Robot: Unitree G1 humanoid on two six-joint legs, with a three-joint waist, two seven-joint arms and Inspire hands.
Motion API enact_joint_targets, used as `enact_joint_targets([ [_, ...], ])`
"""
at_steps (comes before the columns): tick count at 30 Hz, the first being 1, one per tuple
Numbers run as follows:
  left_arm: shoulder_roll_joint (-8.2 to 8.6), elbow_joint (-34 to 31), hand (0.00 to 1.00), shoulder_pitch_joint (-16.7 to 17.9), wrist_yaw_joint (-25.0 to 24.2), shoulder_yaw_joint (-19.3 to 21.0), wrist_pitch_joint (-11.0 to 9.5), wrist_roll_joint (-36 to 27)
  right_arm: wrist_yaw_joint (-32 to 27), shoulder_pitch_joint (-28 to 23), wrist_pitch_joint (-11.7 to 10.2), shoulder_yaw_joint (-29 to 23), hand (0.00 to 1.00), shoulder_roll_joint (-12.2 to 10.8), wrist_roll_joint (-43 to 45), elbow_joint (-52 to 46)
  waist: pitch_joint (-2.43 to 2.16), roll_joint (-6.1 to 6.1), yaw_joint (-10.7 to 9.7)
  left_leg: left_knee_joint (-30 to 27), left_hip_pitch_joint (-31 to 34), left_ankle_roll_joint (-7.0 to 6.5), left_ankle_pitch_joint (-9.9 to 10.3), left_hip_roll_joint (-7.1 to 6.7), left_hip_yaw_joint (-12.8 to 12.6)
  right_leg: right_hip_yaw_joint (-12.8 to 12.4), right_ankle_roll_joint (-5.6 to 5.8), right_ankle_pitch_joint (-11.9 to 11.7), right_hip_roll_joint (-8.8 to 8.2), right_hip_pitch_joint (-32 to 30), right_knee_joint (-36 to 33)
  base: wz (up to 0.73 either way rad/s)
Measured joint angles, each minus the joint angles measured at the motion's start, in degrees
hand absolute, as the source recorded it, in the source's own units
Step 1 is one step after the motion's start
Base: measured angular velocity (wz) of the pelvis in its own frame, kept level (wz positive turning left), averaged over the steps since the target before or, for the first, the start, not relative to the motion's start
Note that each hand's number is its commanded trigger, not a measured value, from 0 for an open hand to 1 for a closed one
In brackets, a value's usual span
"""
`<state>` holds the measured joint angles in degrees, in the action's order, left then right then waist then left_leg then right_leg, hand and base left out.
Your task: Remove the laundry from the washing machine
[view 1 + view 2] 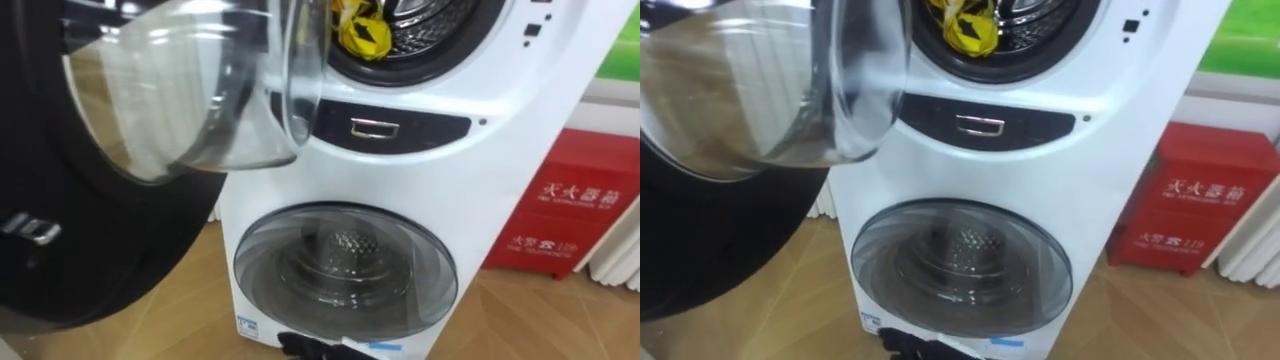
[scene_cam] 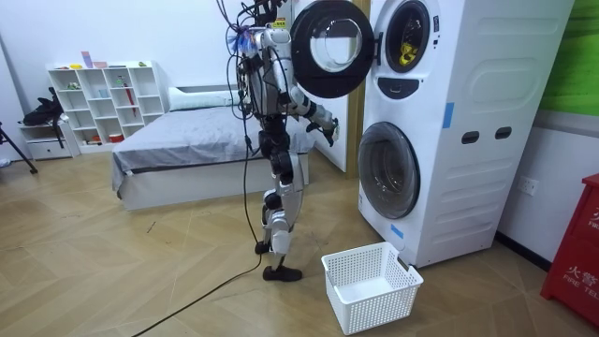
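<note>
One crumpled yellow cloth (image 1: 365, 36) — ribbed metal drum (image 1: 432, 24), domed glass door (image 1: 180, 100).

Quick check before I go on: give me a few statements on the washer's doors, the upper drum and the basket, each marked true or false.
1. The upper door is swung open. True.
2. The lower door is open too. False: it is shut, with its drum seen through the glass.
3. A yellow garment lies in the upper drum. True.
4. The white basket already holds clothes. False: it is empty and stands on the floor in front of the washing machine.
5. The robot stands at the bed. False: it stands at the open upper door.
</note>
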<state>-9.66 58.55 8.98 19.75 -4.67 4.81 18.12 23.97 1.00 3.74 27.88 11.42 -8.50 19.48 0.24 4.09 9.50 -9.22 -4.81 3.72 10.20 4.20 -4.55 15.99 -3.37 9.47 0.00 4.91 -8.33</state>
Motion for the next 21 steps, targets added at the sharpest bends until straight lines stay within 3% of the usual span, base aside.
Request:
enact_joint_targets([
  [13, 0.13, -0.7, 0.0, -0.4, 0.1, -1.2, -0.2, -0.5, -3.3, 1.8, 0.0, -0.1, 0.0, -0.8, -1.0, -5.0, 0.08, -0.6, -0.2, 0.0, -0.3, 0.0, 0.0, 0.06, 0.0, 0.1, 0.01, 0.0, 0.13, 0.1, 0.3, 0.0],
  [18, 0.41, -0.6, 0.0, -0.5, 0.7, -1.1, -1.5, -0.6, -6.9, 2.9, -0.1, -6.1, 0.0, -0.7, -3.4, -14.0, 0.52, -1.36, -0.6, 0.5, -0.9, -0.01, 0.0, 0.03, 0.0, 0.0, 0.02, 0.0, 0.11, 0.8, 0.3, 0.0],
  [21, 0.45, -0.6, 0.0, 0.6, 0.9, 0.1, -1.8, -0.3, -8.8, 3.0, -0.7, -11.1, 0.0, -0.7, -5.1, -19.2, 0.34, -1.13, -1.4, 0.5, -0.9, -0.01, 0.0, -0.02, -0.1, -0.1, 0.11, 0.0, 0.11, 1.1, 0.6, 0.04],
])
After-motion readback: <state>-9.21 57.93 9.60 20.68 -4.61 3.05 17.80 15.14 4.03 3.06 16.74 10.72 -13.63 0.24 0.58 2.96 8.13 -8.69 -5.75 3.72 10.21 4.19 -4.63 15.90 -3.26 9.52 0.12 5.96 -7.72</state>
